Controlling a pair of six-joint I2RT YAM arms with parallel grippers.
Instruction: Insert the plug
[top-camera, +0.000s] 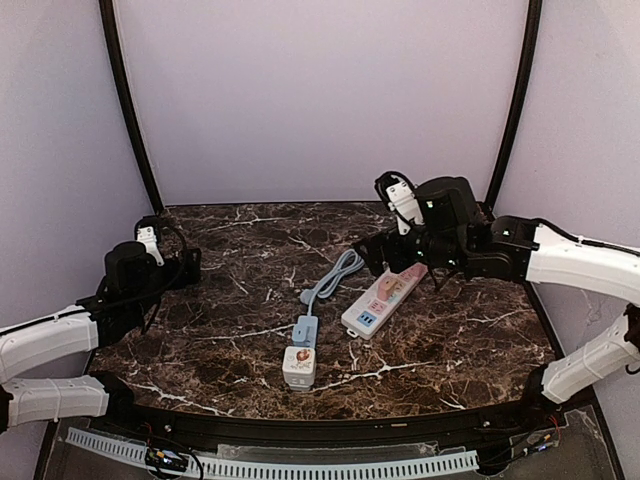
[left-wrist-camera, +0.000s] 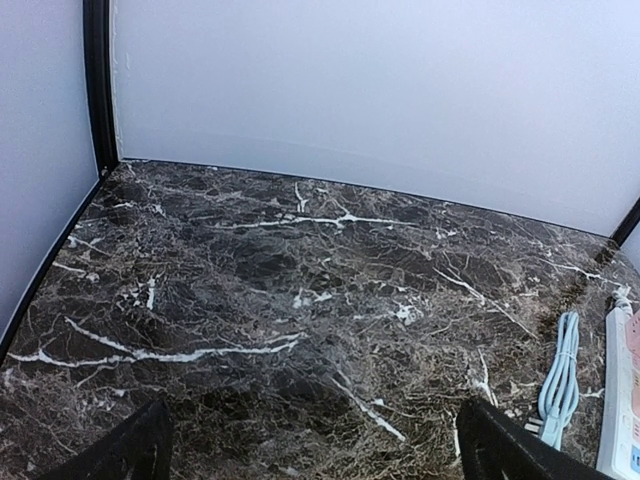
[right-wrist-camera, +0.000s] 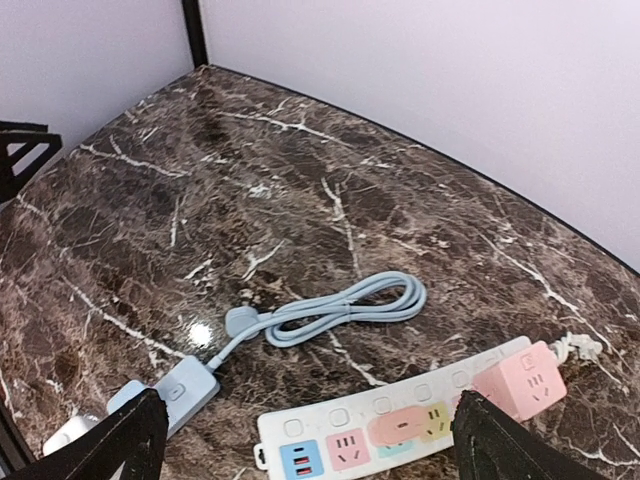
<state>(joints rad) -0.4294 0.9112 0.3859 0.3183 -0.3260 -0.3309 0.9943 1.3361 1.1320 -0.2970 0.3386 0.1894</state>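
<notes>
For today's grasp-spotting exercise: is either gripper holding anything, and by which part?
Nothing is held. The left gripper and the right gripper are both open and empty; the power strip lies untouched.

No words or numbers can be read anywhere. The white power strip (top-camera: 383, 300), lying toward the back right of the worktop (top-camera: 200, 330), has pink, blue and yellow patches, but no letters show on them. The white plug block (top-camera: 299, 366) near the front edge has a small picture on top, too tiny to make out.
</notes>
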